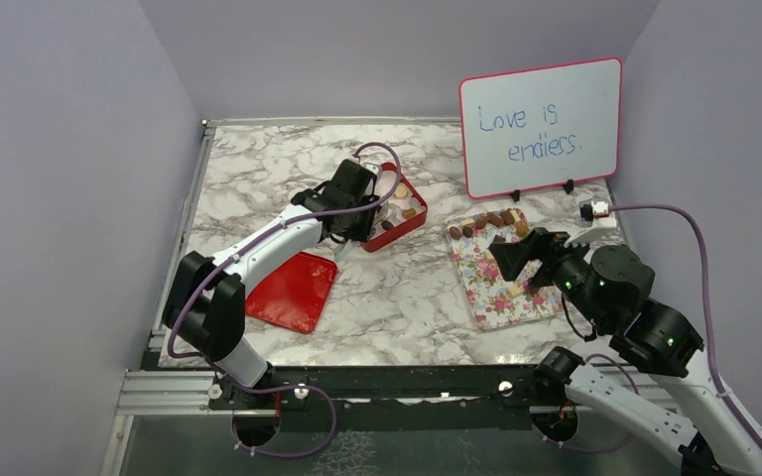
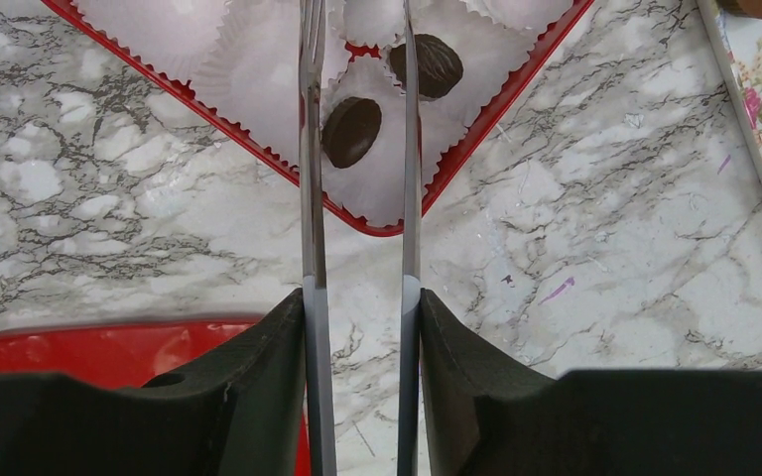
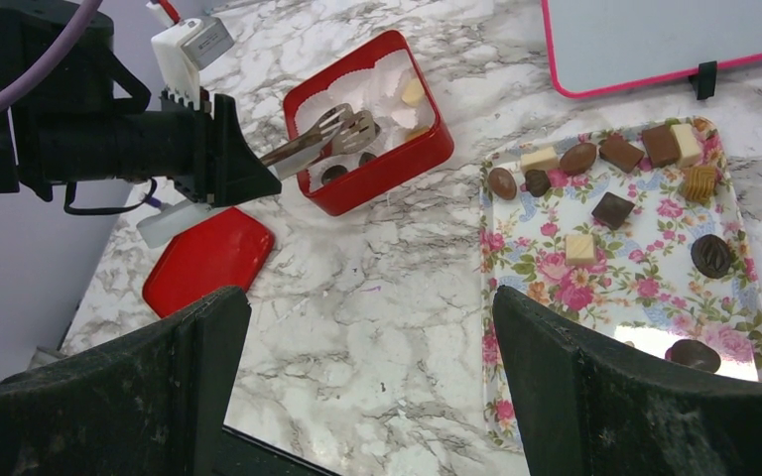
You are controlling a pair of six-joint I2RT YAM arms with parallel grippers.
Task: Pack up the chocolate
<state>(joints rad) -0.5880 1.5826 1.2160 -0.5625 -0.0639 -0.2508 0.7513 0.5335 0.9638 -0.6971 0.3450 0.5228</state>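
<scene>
This is a robotics lab cell. Plain lilac walls (image 1: 60, 198) box in a marble-patterned bench (image 1: 397, 297), and robot arms (image 1: 258, 243) are mounted on a metal frame (image 1: 407, 380) at its edge.

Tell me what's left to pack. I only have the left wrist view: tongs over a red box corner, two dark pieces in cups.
Observer: Around a dozen chocolates lie on a floral tray, to the right of the red box.
Operator: Where is the other arm?
Observer: The right gripper hangs above that tray, open and empty.
Operator: Anything else in the box?
Observer: A cream piece sits in one of its cups, beyond the tongs.
</scene>
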